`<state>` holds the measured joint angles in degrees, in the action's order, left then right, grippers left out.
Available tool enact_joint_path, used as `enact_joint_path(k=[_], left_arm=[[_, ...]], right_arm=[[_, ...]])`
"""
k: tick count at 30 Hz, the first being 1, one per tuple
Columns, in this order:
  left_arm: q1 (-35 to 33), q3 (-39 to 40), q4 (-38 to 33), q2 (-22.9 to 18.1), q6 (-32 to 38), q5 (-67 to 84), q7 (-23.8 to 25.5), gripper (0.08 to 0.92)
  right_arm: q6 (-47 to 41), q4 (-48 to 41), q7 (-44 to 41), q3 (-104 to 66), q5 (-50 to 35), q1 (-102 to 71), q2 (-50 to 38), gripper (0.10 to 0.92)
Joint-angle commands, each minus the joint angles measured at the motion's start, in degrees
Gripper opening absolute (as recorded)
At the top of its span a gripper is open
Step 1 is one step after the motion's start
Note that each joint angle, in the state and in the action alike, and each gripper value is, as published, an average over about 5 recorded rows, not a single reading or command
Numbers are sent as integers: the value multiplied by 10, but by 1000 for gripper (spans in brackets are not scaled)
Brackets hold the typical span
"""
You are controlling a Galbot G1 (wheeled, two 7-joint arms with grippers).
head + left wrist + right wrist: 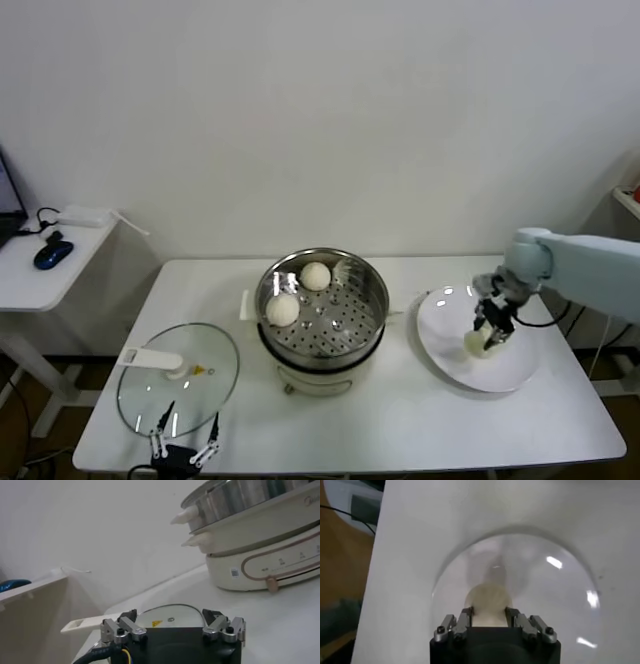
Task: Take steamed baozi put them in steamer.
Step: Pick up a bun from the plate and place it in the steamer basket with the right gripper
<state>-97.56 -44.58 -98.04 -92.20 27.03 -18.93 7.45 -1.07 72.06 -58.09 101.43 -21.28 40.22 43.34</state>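
Two baozi sit in the steamer; at its three o'clock the right gripper grasps a third bun on the plate; left gripper parked, released.

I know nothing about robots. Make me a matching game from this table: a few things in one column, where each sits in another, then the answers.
Things:
1. glass lid
2. two baozi
3. third baozi
4. left gripper

Places:
A. inside the steamer
B. table's near edge, by the lid
C. flat on the table, left of the steamer
D. on the white plate, in the right gripper

Pairs: 1-C, 2-A, 3-D, 4-B
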Motion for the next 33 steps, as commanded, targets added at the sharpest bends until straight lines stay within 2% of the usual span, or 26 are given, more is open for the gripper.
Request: enact_joint_path(k=[1,8,14,22,33], left_arm=[[0,2,2,2,2,-1,-6,823],[0,2,1,5,4,-2,-12,823],[0,3,-1,5,5,-3,-14,823],[2,2,-5,3,6,-8,-18,823],[6,-4,-3,1,7,-4,-18,823]], right_arm=[[149,112,-3,56,-46,235,44,492],[249,245,14,34,-29,298,81,501],[289,284,40,-7,27,275,131,501],[310,203,51,-70,117,148,232,501],[328,74,59,-90,158,32,326,501]])
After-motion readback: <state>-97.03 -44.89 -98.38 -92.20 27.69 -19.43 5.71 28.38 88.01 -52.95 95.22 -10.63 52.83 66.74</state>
